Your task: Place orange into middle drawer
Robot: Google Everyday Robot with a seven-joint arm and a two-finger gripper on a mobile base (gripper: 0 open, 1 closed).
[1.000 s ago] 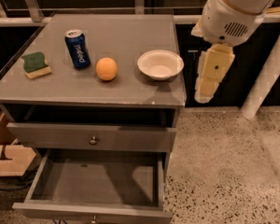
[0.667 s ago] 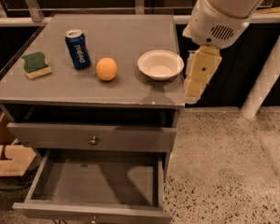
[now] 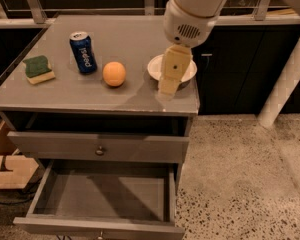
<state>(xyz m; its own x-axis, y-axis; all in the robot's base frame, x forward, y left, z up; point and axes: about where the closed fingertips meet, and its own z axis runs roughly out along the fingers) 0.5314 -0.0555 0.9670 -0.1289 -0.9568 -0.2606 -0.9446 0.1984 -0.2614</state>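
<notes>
Cabinet top point(image 3: 130, 39), end effector point(image 3: 168, 90) over half-hidden bowl point(image 3: 154, 67).

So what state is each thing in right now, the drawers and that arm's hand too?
Small round orange fruit: resting on the grey tabletop.
Cream-coloured gripper: over the tabletop's front right, off the orange.
Blue soda can: upright.
Green-and-yellow sponge: lying flat.
White round bowl: upright, partly behind the gripper.
Top grey drawer: shut.
Middle grey drawer: pulled open, empty.

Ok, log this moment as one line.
gripper above cabinet top by white bowl | orange on top, not held | middle drawer open
</notes>
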